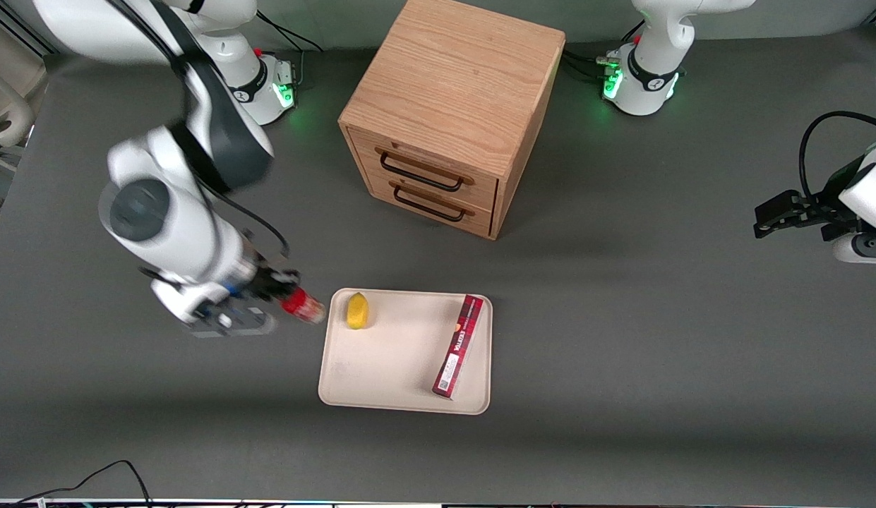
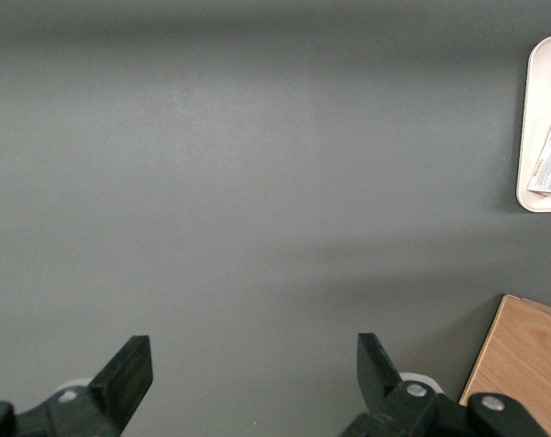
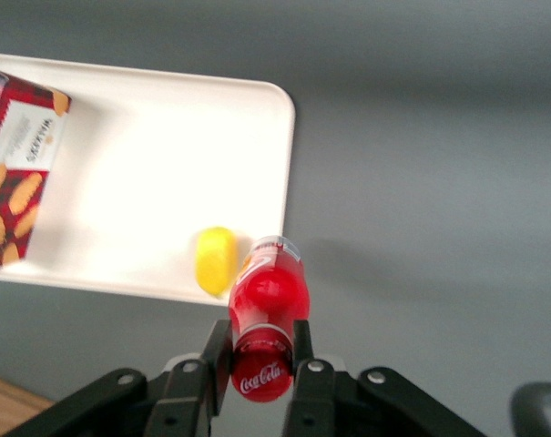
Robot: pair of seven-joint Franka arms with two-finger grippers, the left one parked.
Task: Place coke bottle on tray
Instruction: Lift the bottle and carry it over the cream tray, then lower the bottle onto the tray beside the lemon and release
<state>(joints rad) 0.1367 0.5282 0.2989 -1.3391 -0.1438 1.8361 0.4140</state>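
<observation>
My right gripper (image 1: 286, 300) is shut on the coke bottle (image 1: 303, 306), a small red bottle with a red cap. It holds the bottle above the table, just outside the tray's edge at the working arm's end. In the right wrist view the fingers (image 3: 219, 357) clamp the bottle (image 3: 268, 296) near its cap, with its clear base pointing toward the tray (image 3: 147, 164). The cream tray (image 1: 388, 360) lies flat on the grey table, nearer the front camera than the wooden drawer cabinet.
A yellow lemon (image 1: 357, 310) lies on the tray near the bottle and shows in the right wrist view (image 3: 215, 259). A long dark-red box (image 1: 458, 345) lies on the tray's other end. A wooden cabinet (image 1: 452, 106) with two drawers stands farther from the camera.
</observation>
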